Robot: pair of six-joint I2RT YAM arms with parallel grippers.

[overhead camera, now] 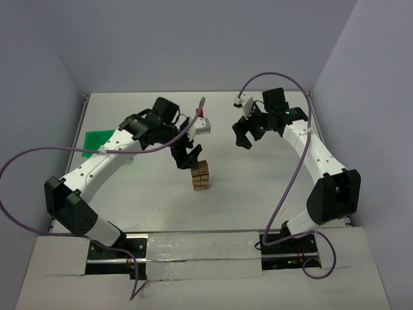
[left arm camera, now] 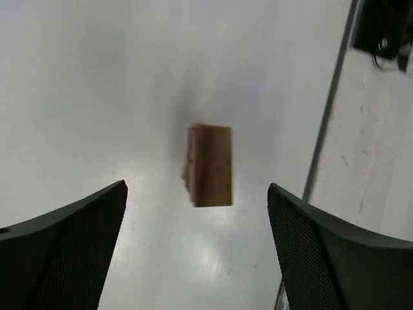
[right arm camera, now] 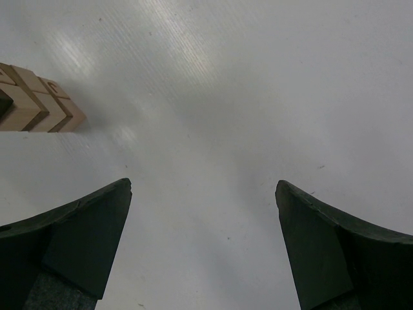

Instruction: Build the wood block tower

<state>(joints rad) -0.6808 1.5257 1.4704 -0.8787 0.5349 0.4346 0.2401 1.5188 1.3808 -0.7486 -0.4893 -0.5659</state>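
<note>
Short tower (overhead camera: 201, 176) of wood blocks (right arm camera: 40, 106) upright near the middle of the counter (overhead camera: 258, 194), left gripper (overhead camera: 187, 160) just above it, jaws spread wide and empty with the stack in line with their gap, right gripper (overhead camera: 243, 139) well apart toward the right edge, jaws open, holding nothing

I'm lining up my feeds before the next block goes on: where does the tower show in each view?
Top external: the tower stands near the centre, just below and right of the left gripper.
Left wrist: the tower sits mid-frame, seen from above.
Right wrist: the tower is at the upper left edge, partly cut off.
Shared landmark: the white table it stands on, visible in all three.
</note>
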